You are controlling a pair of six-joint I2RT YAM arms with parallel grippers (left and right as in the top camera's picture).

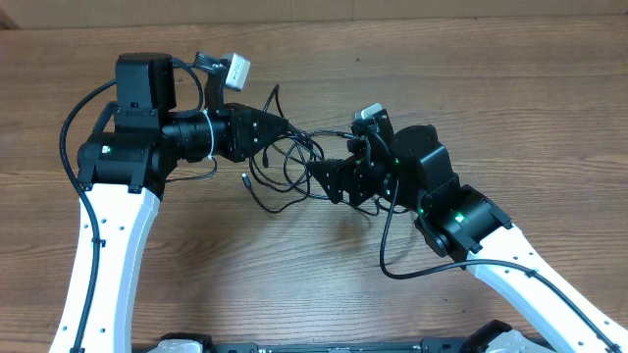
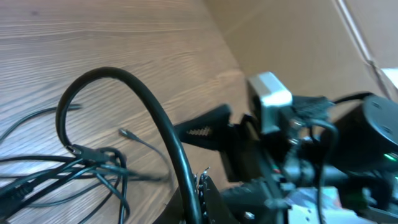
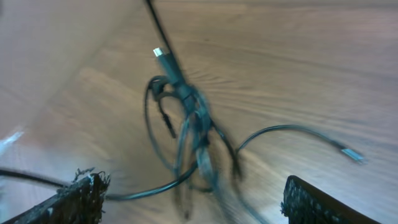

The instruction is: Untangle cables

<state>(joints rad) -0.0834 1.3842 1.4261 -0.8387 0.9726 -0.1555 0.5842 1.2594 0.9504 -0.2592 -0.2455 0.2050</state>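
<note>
The thin black cables [image 1: 289, 169] hang tangled above the wooden table between my two grippers. My left gripper [image 1: 267, 132] is at the tangle's upper left. In the left wrist view its jaws [image 2: 194, 193] are shut on one cable [image 2: 124, 78], which arcs up and down into the bunch [image 2: 93, 158]. My right gripper [image 1: 324, 181] is at the tangle's right edge. In the blurred right wrist view its fingers [image 3: 193, 199] are wide open, with the knot [image 3: 193, 124] in front of them. Silver-tipped plugs [image 3: 160, 53] [image 3: 351, 154] stick out.
Thick black arm wires [image 1: 69, 127] [image 1: 388, 245] loop beside the left arm and below the right wrist. A cardboard wall [image 1: 392, 8] runs along the table's far edge. The right gripper's finger [image 2: 205, 130] shows in the left wrist view.
</note>
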